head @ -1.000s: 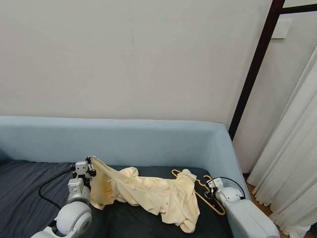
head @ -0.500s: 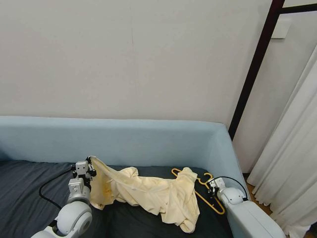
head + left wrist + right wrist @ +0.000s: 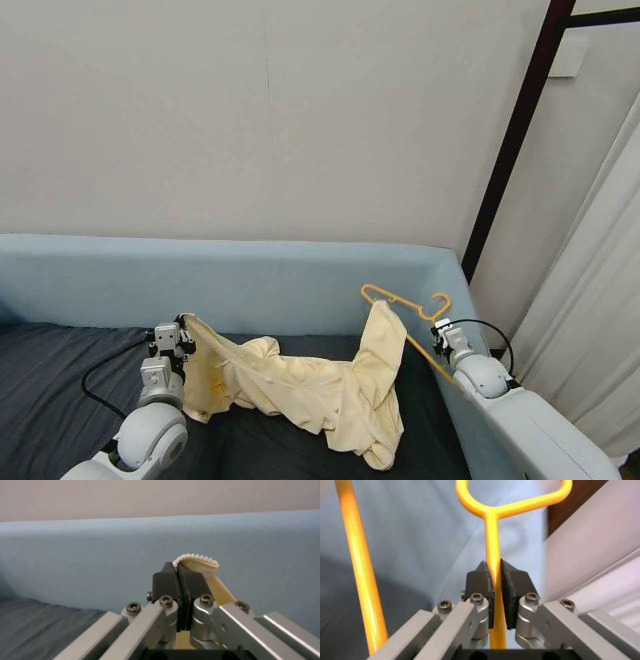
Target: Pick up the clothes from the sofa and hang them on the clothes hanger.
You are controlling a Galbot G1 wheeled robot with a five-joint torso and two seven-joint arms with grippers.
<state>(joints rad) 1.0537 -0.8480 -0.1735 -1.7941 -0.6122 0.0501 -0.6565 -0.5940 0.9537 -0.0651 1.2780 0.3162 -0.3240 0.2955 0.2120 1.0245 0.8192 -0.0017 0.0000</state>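
Observation:
A pale yellow garment (image 3: 310, 395) lies crumpled across the dark sofa seat (image 3: 60, 385). My left gripper (image 3: 172, 338) is shut on one edge of it, and the ribbed hem (image 3: 196, 558) shows just past the fingertips (image 3: 178, 578) in the left wrist view. On the right, my right gripper (image 3: 440, 340) is shut on the stem of a yellow hanger (image 3: 405, 305), which it holds tilted above the seat near the sofa's arm. Part of the garment (image 3: 382, 335) drapes from the hanger's lower bar. The hanger's hook (image 3: 512, 497) rises beyond the closed fingers (image 3: 495, 581).
The light blue sofa back (image 3: 250, 285) runs behind both arms, and its right armrest (image 3: 450, 300) stands close to my right gripper. A dark vertical post (image 3: 510, 140) and white curtains (image 3: 590, 330) are further right. A black cable (image 3: 100, 370) loops from my left arm's wrist, above the seat.
My right gripper has lifted the yellow hanger off the seat, up and towards the sofa back, and the garment's right end has risen with it. The left gripper has stayed put.

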